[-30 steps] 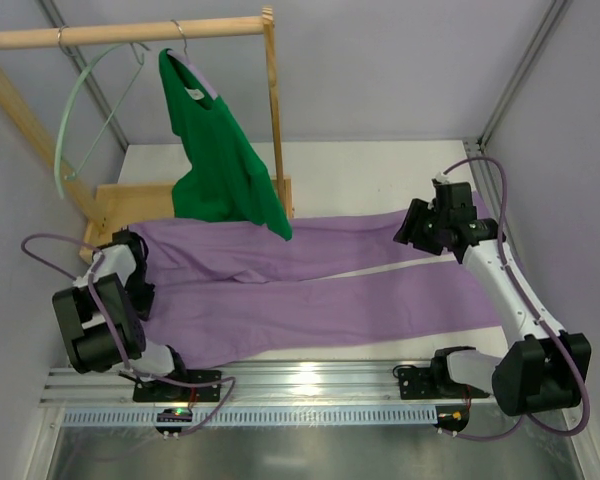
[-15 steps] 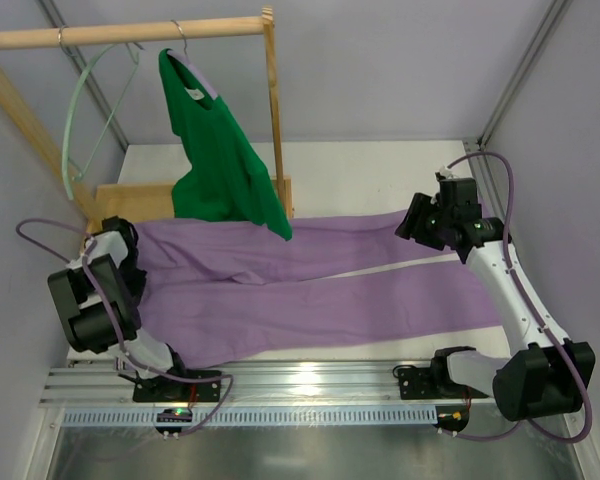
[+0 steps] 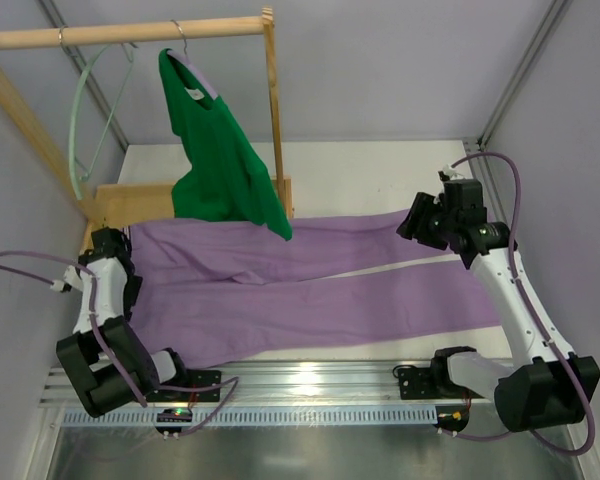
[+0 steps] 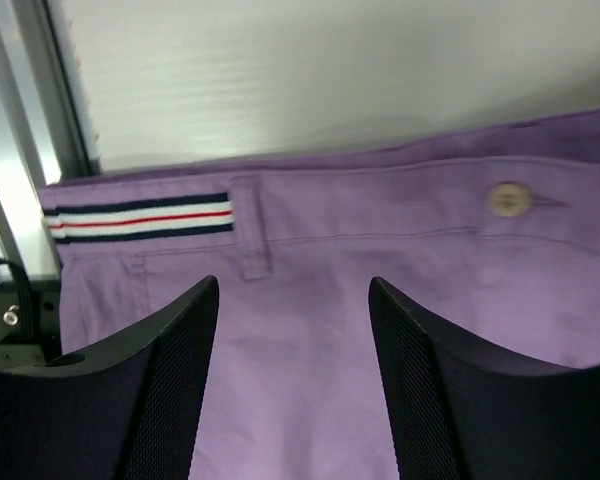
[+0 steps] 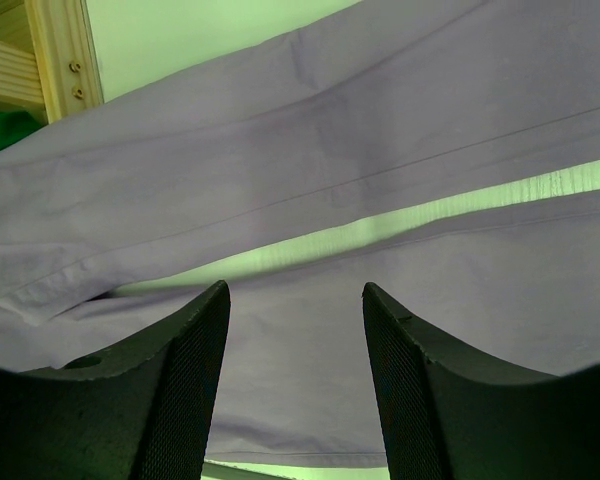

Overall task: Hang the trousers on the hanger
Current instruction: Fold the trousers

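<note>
The trousers [image 3: 310, 285], lilac, lie flat across the worktop [image 3: 380, 170], left edge to right. We see the mint hanger [image 3: 75, 130] above the far-left corner, left gripper [image 4: 292, 285] and right gripper [image 5: 296, 290] spread wide, empty; striped waistband [image 4: 140, 216], pale button [image 4: 507, 199].

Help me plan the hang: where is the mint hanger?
Top view, far left: the hanger hangs from the wooden rail, left of the green top.

trousers [image 3: 310, 290] lilac-purple; waistband [image 4: 140, 217] striped navy, white, red; button [image 4: 507, 199] cream; hanger [image 3: 73, 140] pale mint; top [image 3: 220, 160] bright green.
</note>
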